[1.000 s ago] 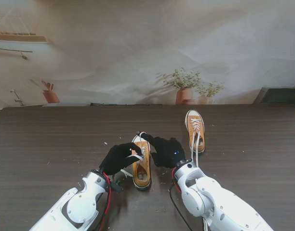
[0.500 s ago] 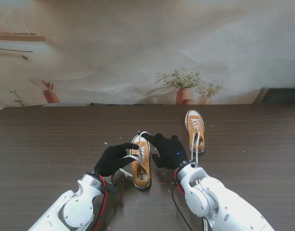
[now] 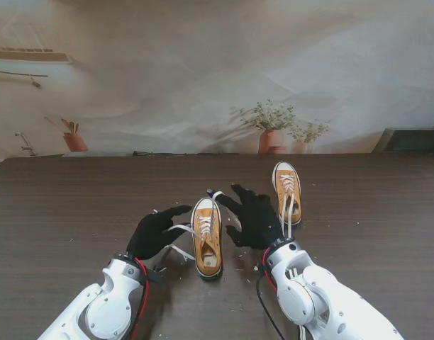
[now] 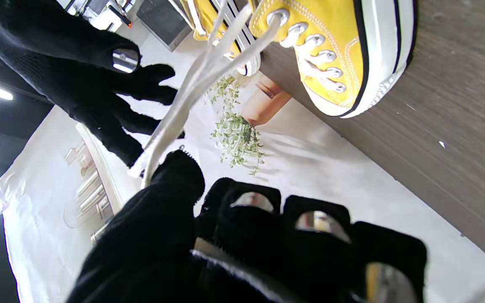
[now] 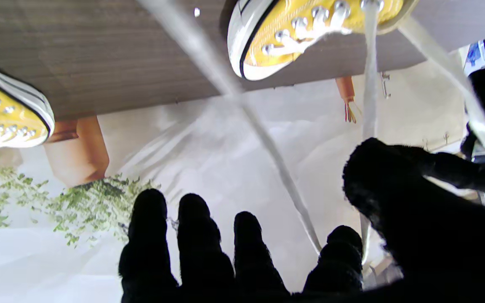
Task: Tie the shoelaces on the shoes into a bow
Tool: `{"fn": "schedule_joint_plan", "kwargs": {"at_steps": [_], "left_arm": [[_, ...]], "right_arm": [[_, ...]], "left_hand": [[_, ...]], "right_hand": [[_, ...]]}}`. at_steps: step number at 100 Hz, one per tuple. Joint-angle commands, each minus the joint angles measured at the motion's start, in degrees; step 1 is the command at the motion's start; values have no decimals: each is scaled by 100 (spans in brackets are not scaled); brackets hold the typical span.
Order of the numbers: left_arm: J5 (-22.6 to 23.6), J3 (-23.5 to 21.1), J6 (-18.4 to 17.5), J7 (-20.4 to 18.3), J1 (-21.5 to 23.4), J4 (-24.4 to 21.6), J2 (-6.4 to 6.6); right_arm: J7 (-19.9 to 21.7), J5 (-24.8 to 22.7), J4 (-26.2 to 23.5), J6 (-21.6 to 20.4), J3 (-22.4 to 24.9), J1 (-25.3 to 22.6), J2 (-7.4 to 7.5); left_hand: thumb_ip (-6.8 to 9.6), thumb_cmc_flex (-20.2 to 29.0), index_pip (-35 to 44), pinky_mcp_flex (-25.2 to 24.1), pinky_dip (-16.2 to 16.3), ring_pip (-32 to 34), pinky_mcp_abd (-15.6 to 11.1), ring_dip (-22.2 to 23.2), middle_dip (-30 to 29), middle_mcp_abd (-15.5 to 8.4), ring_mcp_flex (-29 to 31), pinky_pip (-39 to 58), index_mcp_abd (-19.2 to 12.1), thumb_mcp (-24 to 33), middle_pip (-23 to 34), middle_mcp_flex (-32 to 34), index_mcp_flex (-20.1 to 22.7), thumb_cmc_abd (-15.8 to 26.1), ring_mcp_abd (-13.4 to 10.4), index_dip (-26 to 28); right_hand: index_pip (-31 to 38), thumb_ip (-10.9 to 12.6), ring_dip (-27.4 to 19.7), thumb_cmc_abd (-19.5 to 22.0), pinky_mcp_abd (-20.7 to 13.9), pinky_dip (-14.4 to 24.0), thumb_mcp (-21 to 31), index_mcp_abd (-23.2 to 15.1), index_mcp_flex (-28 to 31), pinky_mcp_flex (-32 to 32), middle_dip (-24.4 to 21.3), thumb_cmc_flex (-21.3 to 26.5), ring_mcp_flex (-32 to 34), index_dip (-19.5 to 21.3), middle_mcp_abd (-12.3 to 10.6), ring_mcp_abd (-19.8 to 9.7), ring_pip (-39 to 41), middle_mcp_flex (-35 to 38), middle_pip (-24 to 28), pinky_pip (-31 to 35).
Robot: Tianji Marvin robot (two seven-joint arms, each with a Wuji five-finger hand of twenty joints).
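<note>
A: Lace ends of the near shoe [image 3: 207, 237]?
B: Hidden inside the left hand [image 3: 154, 232]; grip undetermined.
A: Far shoe [image 5: 9, 115]?
B: Cut off at the right wrist view's edge; crossing lace [image 5: 263, 139] blurred

Both arms white, glossy shells; red/black cables at wrists; left hand [image 3: 154, 232] & right hand [image 3: 255, 218] in black knit gloves.

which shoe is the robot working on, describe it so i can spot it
On the dark wooden table, look between the two black-gloved robot hands. The yellow shoe there lies nearer to me, its white laces pulled out sideways. The other yellow shoe sits farther off to the right, untouched.
</note>
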Motion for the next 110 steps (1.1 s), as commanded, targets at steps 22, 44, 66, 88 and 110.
{"fn": "schedule_joint_plan", "kwargs": {"at_steps": [22,44,66,88,110], "left_arm": [[126,-160,31,8,269,-147,31],[224,-320,105,66,431,-251,38],[295,-437,191,72,513,-328,48],[318,-465,217,52,532,-350,56],[372,-515,260,32,515,-369,67]], "right_arm": [[-283,-338,-63,279,18,-147,-8],[-341,58,-185,165,139,-280,-90],[-402,1357,5,-533,197,-296,-309],[-168,2476,184,-780,193,-285,-463],[-101,3361,428,-1379,176,-229,-588]], "left_hand": [[-47,-45,-3,239,-14,220,-1452,99,61,154,167,1450,7,115,-6,156,156,158,-167,-116],[-41,-35,95,241,-8,224,-1463,98,53,141,167,1450,-10,107,-3,157,163,161,-171,-60],[-57,-5,261,241,-4,226,-1468,96,46,134,167,1450,-23,63,-2,155,168,138,-175,51],[-63,34,346,241,-4,227,-1469,95,43,132,166,1450,-34,14,-2,154,149,130,-175,117],[-62,50,387,241,-3,228,-1469,95,41,123,166,1450,-40,-15,-3,153,142,132,-178,147]], "right_hand": [[2622,149,1181,-129,97,632,132,-560,-387,574,1346,-435,841,-213,-305,-389,1833,-81,3151,998],[2994,100,2722,-155,-140,2557,230,108,-446,1946,3197,-145,1527,-295,-704,-709,5691,1269,5198,3012],[3572,25,2081,-285,-175,2048,452,985,-507,2187,2188,197,2030,-58,-841,-673,4528,2217,3931,2433],[3474,-7,1374,-317,-307,1121,467,1026,-508,1752,1237,281,1972,-127,-810,-698,2896,2123,2825,1451],[3828,-20,850,-386,-610,244,501,1039,-495,1006,964,60,1639,44,-794,-696,1691,1774,2100,775]]}}
